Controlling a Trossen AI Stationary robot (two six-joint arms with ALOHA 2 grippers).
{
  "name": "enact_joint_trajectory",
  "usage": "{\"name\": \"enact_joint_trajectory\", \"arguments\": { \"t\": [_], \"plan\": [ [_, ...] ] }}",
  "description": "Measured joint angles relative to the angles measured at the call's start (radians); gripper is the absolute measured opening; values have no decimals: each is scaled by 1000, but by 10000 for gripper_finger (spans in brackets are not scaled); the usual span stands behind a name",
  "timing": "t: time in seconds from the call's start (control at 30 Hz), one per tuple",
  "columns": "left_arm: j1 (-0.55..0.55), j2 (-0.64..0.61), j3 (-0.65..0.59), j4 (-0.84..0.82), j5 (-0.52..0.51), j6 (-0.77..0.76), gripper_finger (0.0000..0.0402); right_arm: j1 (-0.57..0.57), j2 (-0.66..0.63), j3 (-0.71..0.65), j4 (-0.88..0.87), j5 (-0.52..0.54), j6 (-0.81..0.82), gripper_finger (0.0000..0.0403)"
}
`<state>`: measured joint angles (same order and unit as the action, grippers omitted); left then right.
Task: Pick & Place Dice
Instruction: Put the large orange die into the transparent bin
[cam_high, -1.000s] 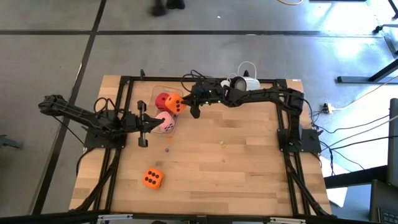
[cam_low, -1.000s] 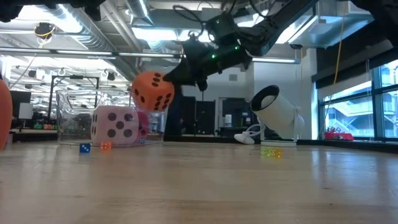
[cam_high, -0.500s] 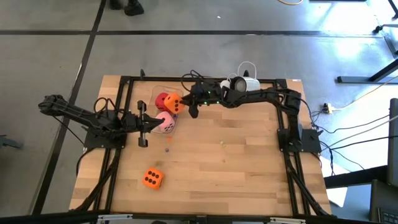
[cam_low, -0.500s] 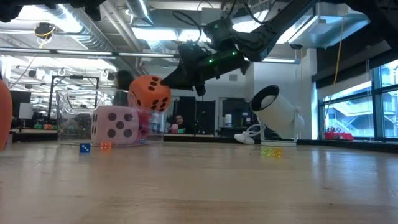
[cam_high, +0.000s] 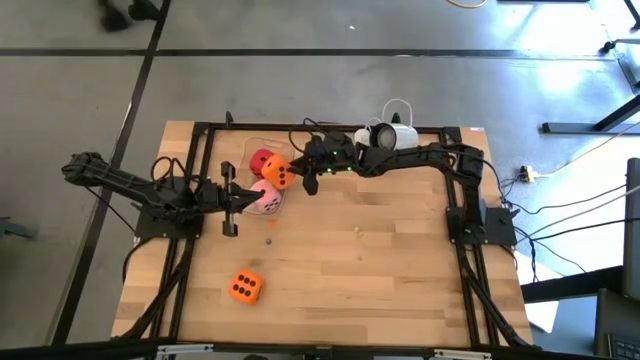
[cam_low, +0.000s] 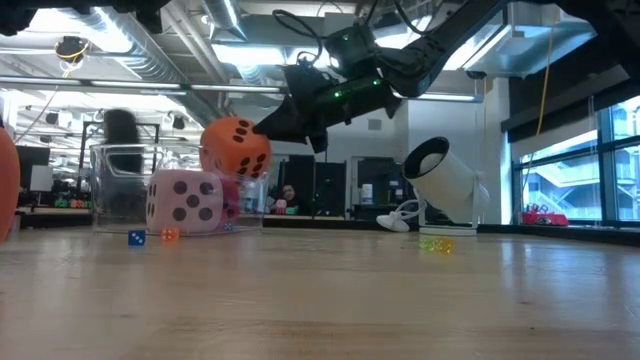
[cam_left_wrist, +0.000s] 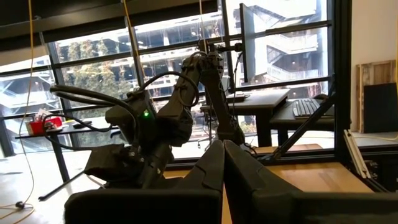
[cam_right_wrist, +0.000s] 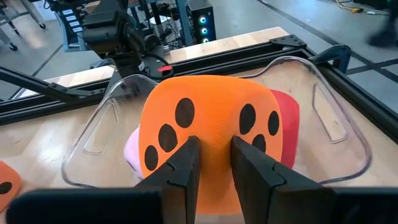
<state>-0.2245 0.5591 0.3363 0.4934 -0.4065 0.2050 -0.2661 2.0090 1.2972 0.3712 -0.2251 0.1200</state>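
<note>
**Orange die carried over the clear bin**

The wooden desk (cam_high: 380, 270) is shown from above, with both arms reaching toward its far left part. A clear plastic bin (cam_right_wrist: 339, 118) stands there; the red die (cam_high: 260, 159) lies inside it, and the pink die (cam_high: 266, 196) appears to rest at its near edge, though whether inside or just against the wall cannot be told. The right hand (cam_high: 293, 177) is clamped on the orange die (cam_high: 277, 175), which is held clear of the desk, above the pink die and the bin's rim. A second orange die (cam_high: 245, 287) lies alone near the front of the desk, well apart from the rest. The left hand (cam_high: 229, 198) is parked high above the desk with its fingers (cam_left_wrist: 211, 171) pressed together and nothing between them.

The held die appears dented where the fingers (cam_right_wrist: 180, 174) bite into its edge, so it is judged soft, light and unlikely to be damaged by a drop. A hold across two opposite flat faces is judged the surest, since a pinched corner could squirm free.

Compared with one second earlier, the held die has been carried slightly leftward, farther over the bin, and sits a little lower over the pink die. The other dice and the left arm are unchanged.
</note>
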Motion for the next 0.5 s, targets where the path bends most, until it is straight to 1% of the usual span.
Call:
{"name": "enact_joint_trajectory", "arguments": {
  "t": [0.5],
  "plan": [
    [0, 0, 0, -1, 0, 0, 3, 0, 0, 0, 2, 0, 17, 150]
  ]
}}
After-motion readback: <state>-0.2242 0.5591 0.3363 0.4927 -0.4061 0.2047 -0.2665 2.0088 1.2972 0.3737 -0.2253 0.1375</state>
